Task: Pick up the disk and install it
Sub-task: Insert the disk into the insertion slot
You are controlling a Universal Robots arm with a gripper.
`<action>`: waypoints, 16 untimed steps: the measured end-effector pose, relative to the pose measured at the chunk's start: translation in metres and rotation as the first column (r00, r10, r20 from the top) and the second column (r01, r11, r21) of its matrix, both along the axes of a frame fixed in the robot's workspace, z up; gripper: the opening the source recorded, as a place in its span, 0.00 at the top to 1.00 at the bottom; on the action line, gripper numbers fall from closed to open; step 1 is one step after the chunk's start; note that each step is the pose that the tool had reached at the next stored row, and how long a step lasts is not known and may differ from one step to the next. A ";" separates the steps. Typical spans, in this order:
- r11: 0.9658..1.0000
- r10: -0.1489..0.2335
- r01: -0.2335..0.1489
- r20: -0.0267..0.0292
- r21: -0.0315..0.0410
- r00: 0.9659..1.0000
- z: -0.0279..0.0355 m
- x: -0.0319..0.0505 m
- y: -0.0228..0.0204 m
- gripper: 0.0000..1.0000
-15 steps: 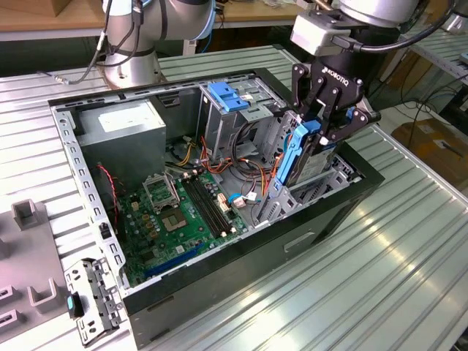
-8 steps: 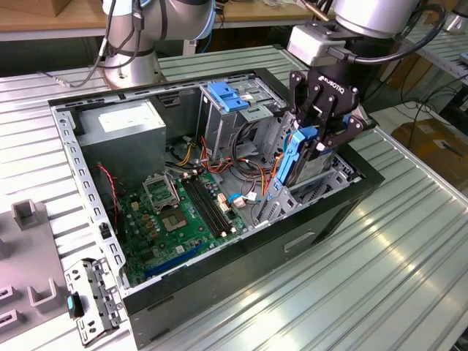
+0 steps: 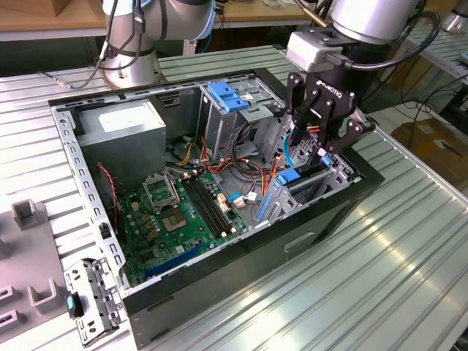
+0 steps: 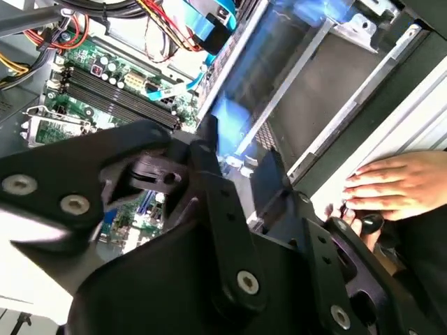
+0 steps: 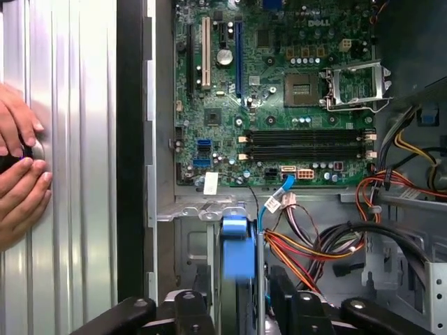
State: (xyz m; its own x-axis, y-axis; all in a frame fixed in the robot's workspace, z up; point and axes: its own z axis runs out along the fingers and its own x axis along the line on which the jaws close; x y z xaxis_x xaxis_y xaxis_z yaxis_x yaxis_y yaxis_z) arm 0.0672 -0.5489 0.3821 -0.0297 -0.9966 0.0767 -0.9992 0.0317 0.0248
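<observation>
Gripper (image 3: 316,150) fingers open over flat blue-railed disk (image 5: 236,255) above ribbed metal cage (image 3: 322,179).

Ribbed metal tabletop (image 3: 409,241), perhaps wooden bench (image 3: 44,18) behind

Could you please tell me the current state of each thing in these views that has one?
Computer case: open, side panel off, lying on its side.
CPU socket: empty, retention frame swung open.
Disk: standing on edge in the drive bay.
Gripper: directly above the disk.
Person's hands: resting on the table beside the case.
</observation>
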 end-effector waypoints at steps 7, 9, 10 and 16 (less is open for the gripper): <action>1.000 0.000 0.000 0.000 -0.001 1.000 -0.0147 0.0000 0.0000 0.58; 1.000 0.000 0.000 0.000 -0.001 1.000 -0.0194 0.0000 -0.0001 0.64; 1.000 0.000 0.000 0.000 -0.001 1.000 -0.0221 -0.0001 -0.0002 0.70; 1.000 0.000 0.000 0.000 -0.001 1.000 -0.0278 -0.0001 -0.0008 0.89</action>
State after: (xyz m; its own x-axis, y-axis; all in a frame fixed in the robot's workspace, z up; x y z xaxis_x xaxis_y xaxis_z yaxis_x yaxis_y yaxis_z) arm 0.0671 -0.5497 0.3542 -0.0298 -0.9966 0.0773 -0.9992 0.0318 0.0248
